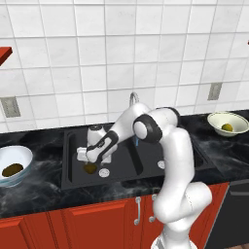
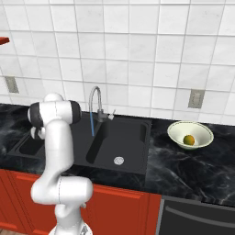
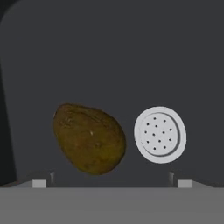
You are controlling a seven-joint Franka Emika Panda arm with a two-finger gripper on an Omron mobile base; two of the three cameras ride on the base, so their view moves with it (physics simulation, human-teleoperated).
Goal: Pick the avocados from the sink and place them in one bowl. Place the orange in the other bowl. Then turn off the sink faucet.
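A dull brown-olive skin with faint lighter flecks is shown by the avocado lying on the black floor of the sink, just beside the white drain, which is dotted with small dark holes. A second brown-olive avocado is seen in the pale blue-white bowl left of the sink. Right of the sink, a yellowish-gold orange is held in the cream bowl, whose rim is greenish-grey. The faucet is grey metal, with a thin blue stream below its spout. The counter around the sink is black, veined with grey marbling. Red cabinet fronts are seen below it, white tiles above.
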